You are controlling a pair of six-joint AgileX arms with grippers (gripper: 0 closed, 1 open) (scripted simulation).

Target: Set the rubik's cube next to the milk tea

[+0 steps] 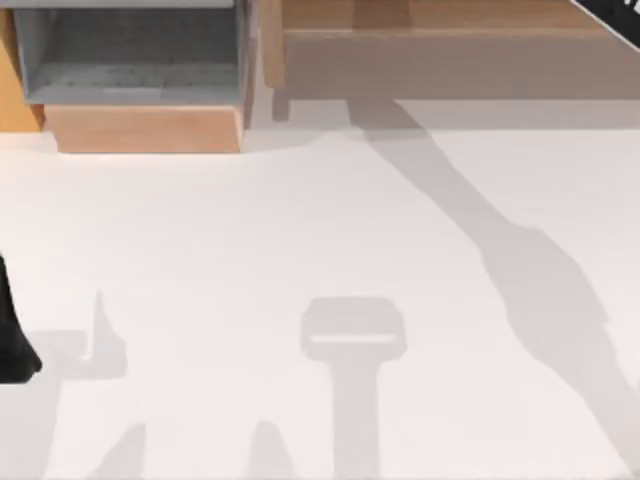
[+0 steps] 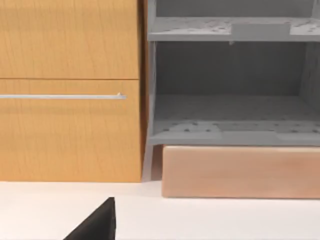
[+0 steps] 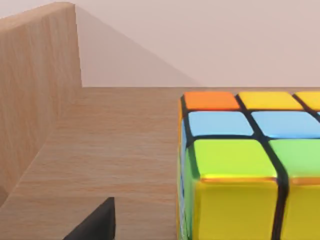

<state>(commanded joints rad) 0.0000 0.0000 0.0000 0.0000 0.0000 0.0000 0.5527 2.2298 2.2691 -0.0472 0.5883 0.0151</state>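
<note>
Rubik's cube (image 3: pixel 250 165) is seen on a wooden shelf (image 3: pixel 115 150) close before the right gripper (image 3: pixel 95 225), likely approached for pickup; finger state cannot be told; left arm (image 1: pixel 15 340) parked at 9 o'clock.

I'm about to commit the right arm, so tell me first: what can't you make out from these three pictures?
- Rubik's cube: right wrist view, cut off by the picture's edges; it rests on a wooden surface.
- Right gripper: a dark tip at the picture's edge, so grip on the cube can't be told.
- Left gripper: a dark tip in the left wrist view, facing the grey shelf; finger state unclear.
- Right arm: top view, cut off at the corner.
</note>
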